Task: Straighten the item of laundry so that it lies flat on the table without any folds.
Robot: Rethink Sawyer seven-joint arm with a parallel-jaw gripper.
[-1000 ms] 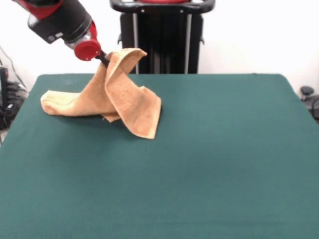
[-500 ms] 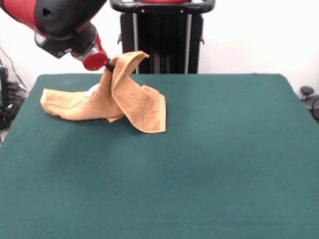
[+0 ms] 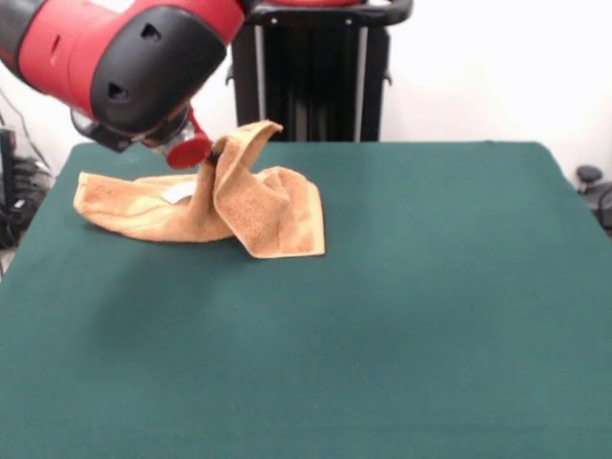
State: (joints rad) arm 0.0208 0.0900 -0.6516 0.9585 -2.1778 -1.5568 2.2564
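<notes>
The item of laundry (image 3: 244, 206) is an orange-tan terry towel on the far left part of the green table (image 3: 382, 316). One part of it is pulled up into a peak, with folds draping down to the right. Its left part lies low and stretched out on the cloth, with a small white label showing. My gripper (image 3: 214, 151) is shut on the towel at the raised peak. The bulky red and black arm hangs over the towel's left side but leaves it in view.
A black stand (image 3: 311, 67) rises behind the table's far edge. Cables and dark gear (image 3: 14, 191) lie off the table's left side, and a dark object (image 3: 593, 186) sits beyond the right edge.
The arm has come lower and nearer, dropping the towel's raised peak. The hanging fold has slid a little to the right and settled flatter on the table.
</notes>
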